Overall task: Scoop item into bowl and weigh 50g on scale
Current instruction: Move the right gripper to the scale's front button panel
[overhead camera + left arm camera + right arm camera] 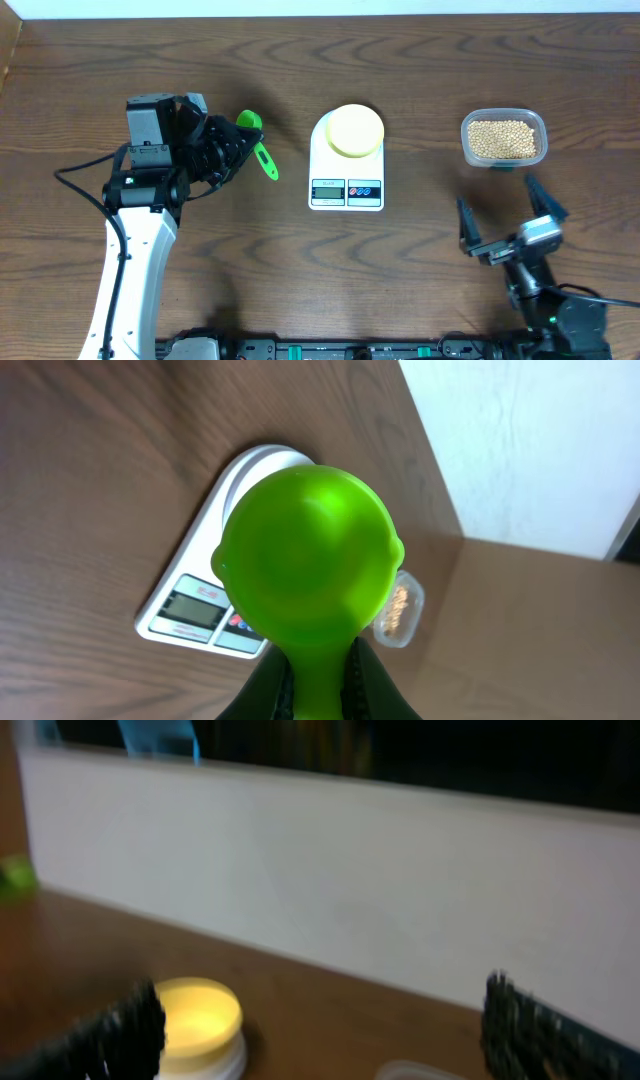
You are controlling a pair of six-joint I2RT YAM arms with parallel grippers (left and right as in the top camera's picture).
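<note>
the beans (503,139) are sitting heaped in a clear plastic container (500,165) at the far right of the wooden table (400,290), to the right of the scale and apart from it. the pale yellow bowl (355,131) is resting on the round platform of the white scale (346,190), which is lying mid-table with its display and buttons facing the robot. just left of the scale, the left gripper (243,150) is holding a green scoop (266,160) by its handle, its fingers clenching tight around it, and the scoop's cup is pointing toward the far edge. in the left wrist view the round cup is filling the middle and overlapping the scale, with the container peeking out beyond. the right gripper (506,212) is hovering on the robot's side of the container, its fingers spreading wide and grasping nothing. the right wrist view is blurring, showing the bowl low down between the two dark fingers (120,1035).
</note>
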